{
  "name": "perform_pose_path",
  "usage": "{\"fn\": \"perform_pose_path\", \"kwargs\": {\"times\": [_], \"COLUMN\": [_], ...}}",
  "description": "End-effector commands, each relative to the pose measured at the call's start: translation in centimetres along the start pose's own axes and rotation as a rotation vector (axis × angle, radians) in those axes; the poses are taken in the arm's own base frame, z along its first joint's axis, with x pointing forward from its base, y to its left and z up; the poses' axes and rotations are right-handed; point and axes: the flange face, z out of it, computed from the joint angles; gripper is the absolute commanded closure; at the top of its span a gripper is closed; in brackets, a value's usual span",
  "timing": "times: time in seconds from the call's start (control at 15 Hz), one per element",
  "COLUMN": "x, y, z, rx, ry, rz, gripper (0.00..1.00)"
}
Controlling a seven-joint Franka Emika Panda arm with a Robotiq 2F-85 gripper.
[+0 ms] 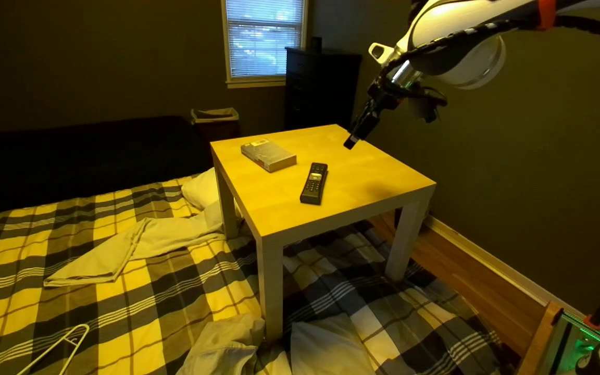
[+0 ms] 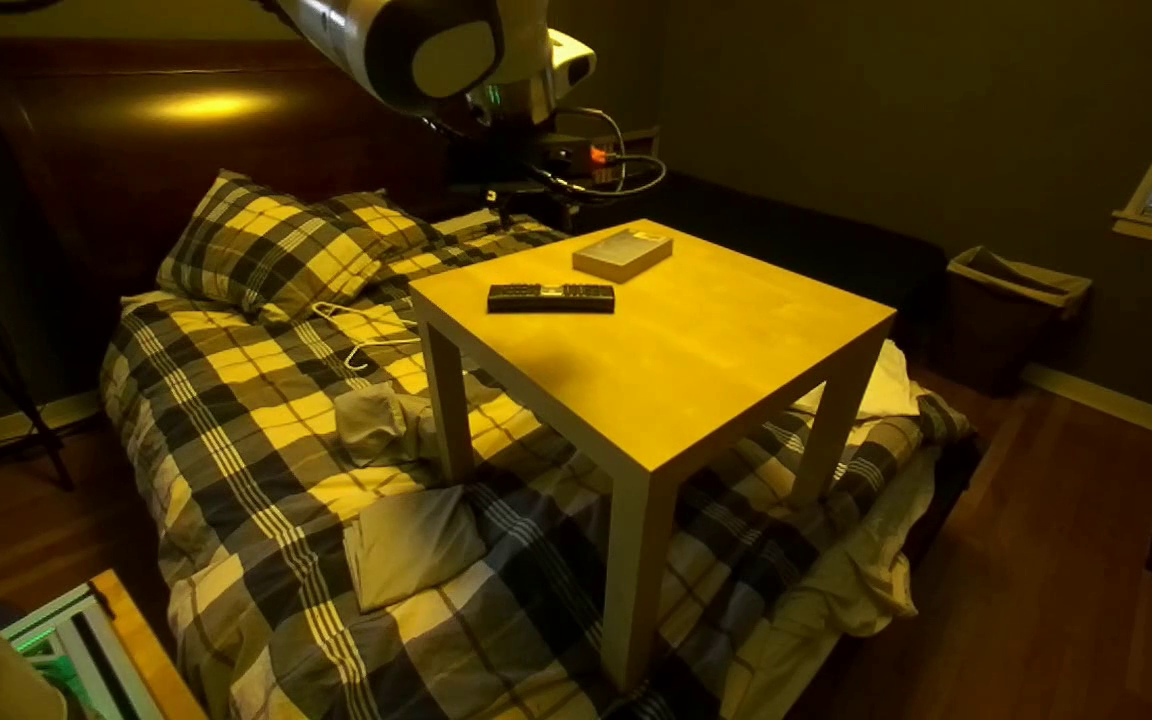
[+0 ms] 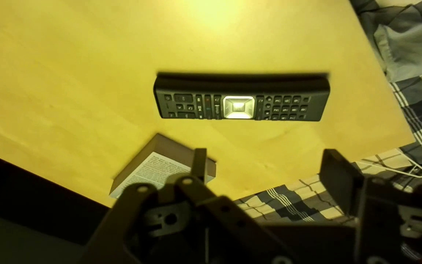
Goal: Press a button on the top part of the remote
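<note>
- Gripper (image 3: 265, 165): 2 fingers (image 3: 339, 179) spread wide, nothing held; pressing, I judge, needs no grasp.
- Remote (image 3: 240, 96): on the table (image 3: 86, 69), below the gripper, apart, face up, presumably to offer its buttons (image 3: 238, 107).

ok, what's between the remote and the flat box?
Only a strip of bare tabletop in the wrist view; likewise in an exterior view, between the remote and the flat box.

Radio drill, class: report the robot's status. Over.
Black two-fingered pincer open, empty. Slim black rectangular plastic remote face-up, untouched. Flat grey rectangular box nearby, not covering remote.
</note>
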Motion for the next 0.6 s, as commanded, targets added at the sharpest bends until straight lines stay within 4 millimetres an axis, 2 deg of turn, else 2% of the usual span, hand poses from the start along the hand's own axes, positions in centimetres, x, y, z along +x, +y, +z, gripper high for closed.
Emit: {"fn": "perform_pose_path", "kwargs": {"times": [0.0, 0.4, 0.47, 0.53], "x": [2.2, 3.2, 3.2, 3.2], "y": [1.6, 3.9, 4.2, 4.6], "z": [3.3, 7.4, 8.0, 8.6], "rx": [-0.035, -0.083, -0.085, -0.089], "ry": [0.009, 0.004, 0.003, 0.004], "rz": [-0.017, 0.013, 0.023, 0.033], "gripper": [0.51, 0.96, 1.00, 1.00]}}
